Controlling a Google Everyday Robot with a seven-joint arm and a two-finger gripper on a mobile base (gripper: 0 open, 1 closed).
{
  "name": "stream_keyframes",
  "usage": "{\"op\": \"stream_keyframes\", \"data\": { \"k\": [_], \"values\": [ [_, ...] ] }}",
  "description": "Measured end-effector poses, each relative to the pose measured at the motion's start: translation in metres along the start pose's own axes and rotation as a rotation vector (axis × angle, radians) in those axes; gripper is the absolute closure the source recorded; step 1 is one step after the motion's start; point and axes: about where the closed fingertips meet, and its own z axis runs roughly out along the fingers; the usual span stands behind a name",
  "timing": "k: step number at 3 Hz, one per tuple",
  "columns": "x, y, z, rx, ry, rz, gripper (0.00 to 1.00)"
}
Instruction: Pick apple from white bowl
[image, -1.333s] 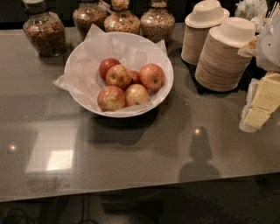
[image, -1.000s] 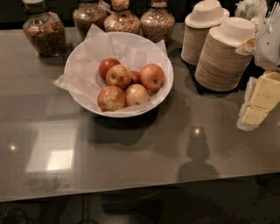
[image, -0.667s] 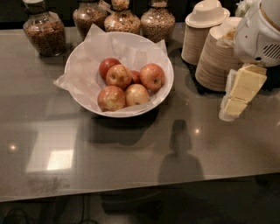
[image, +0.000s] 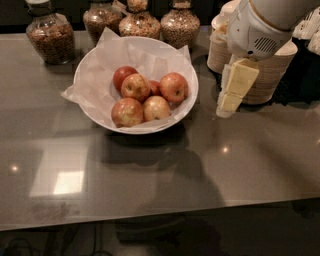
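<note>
The gripper (image: 227, 102) hangs just right of the white bowl (image: 81, 74), fully open. The apple (image: 174, 87) looks round, red-orange, perhaps yellow-blushed, dark-dimpled.

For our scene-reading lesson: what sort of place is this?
Probably an office snack counter: white bowl of apples, glass jars of dry snacks, stacks of disposable bowls. The gripper hangs beside the bowl.

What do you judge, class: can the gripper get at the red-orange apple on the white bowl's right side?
Probably yes: the gripper hangs right of the white bowl; the apple lies uncovered, nearest it, only the rim between.
</note>
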Motion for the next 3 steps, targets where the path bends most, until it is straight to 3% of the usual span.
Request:
{"op": "stream_keyframes", "data": {
  "k": [1,3],
  "values": [
    [-0.001,-0.001,0.001,-0.001,-0.001,-0.001,0.00],
    [-0.017,-0.014,0.009,0.029,-0.173,0.047,0.00]
  ]
}}
